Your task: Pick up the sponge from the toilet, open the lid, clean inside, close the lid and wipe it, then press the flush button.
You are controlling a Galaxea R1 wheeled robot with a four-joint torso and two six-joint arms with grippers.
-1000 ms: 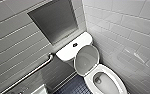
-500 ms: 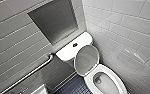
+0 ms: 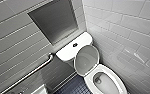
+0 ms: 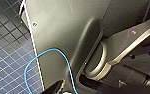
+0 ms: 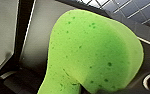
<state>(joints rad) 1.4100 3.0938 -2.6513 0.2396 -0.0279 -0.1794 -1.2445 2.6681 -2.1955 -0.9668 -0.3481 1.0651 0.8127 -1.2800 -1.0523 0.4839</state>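
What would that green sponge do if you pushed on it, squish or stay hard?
Probably squish: the sponge is dotted with little pores, like soft foam. It is likely light for its size, for the same reason. Its matte, rough-looking face should not be slippery to hold.

light: bright, even | glare: right wall tiles [image 3: 139,56] | edges: bowed

The tank top [image 3: 66,52] sits against the back wall, directly below a recessed niche [image 3: 54,21]. The flush button [image 3: 75,45] is in the middle of the tank top. The lid [image 3: 86,60] stands raised, leaning back toward the tank top, with the bowl [image 3: 89,81] in front of it. A grab bar [image 3: 33,71] runs along the wall to the left. A side wall [image 3: 131,32] is close on the right.
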